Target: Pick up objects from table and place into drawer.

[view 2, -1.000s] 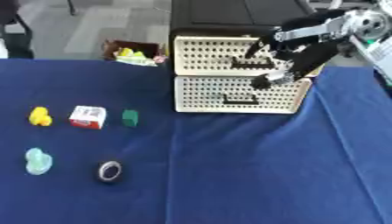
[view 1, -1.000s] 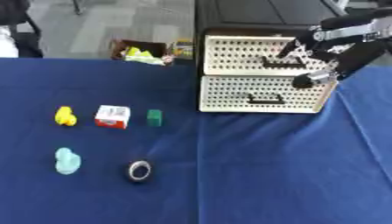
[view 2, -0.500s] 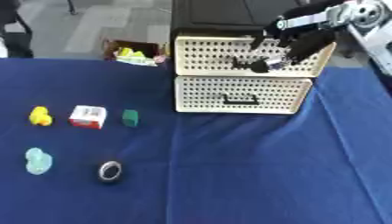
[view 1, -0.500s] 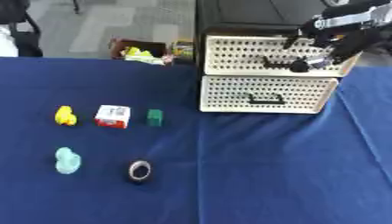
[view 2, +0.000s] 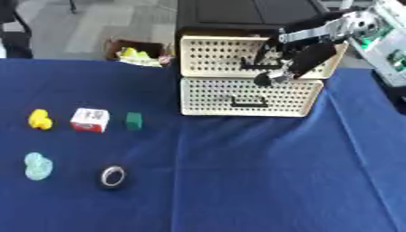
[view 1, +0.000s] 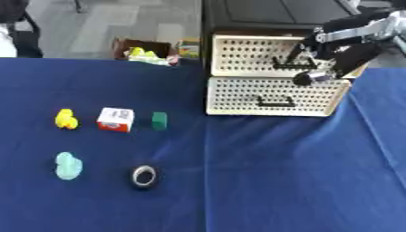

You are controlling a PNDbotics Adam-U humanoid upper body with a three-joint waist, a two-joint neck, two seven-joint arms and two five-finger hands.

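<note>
A blue tablecloth (view 1: 277,172) covers the table and fills most of the frame. At upper right, on the cloth's far part, stands a cream perforated drawer unit (view 1: 269,97) with two drawers stacked; each front carries a dark handle, and both fronts look flush with the cabinet. Behind it sits a dark box-like thing (view 1: 262,13).

The robot's right hand (view 2: 295,59) comes in from the upper right corner and hangs in front of the upper drawer (view 1: 253,56), right at its handle. Its dark fingers are curled, but whether they actually grip the handle cannot be told. The left hand shows in neither view.

Beyond the table's far edge, upper left of centre, a small cardboard box (view 1: 127,47) holds something yellow.

The items to be picked lie on the cloth in the left half, well apart from the drawers. In one row, from left to right: a yellow toy (view 1: 66,118), a white and red carton (view 1: 116,119), and a small green block (view 1: 159,120). Nearer the lower edge lie a pale teal toy (view 1: 68,165) and, to its right, a dark ring of tape (view 1: 143,176).
</note>
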